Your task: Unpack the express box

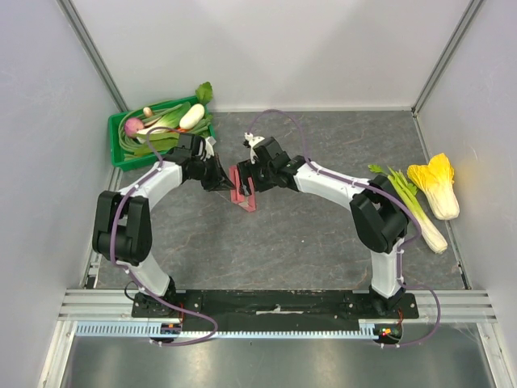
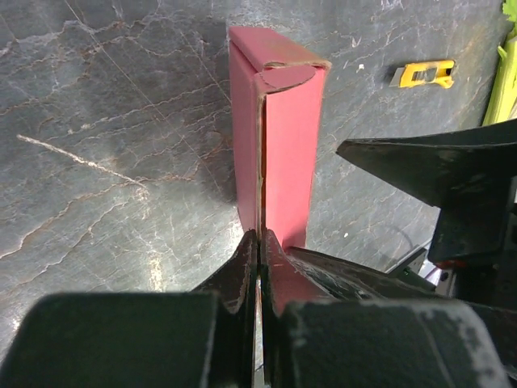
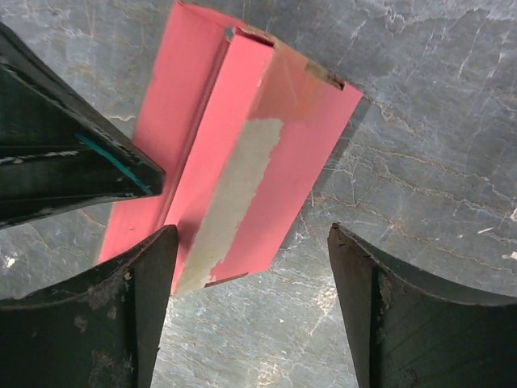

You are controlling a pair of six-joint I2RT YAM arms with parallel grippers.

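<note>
Left hand pinches a flap of the express box, hiding its near end; right hand gapes empty.

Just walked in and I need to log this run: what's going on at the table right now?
Both arms meet at the express box in the middle of the table. The left gripper is shut, pinching a thin cardboard edge of the box. The right gripper stands open close to the box, with nothing clamped. No contents show yet, so the unpacking does not look finished.
</note>
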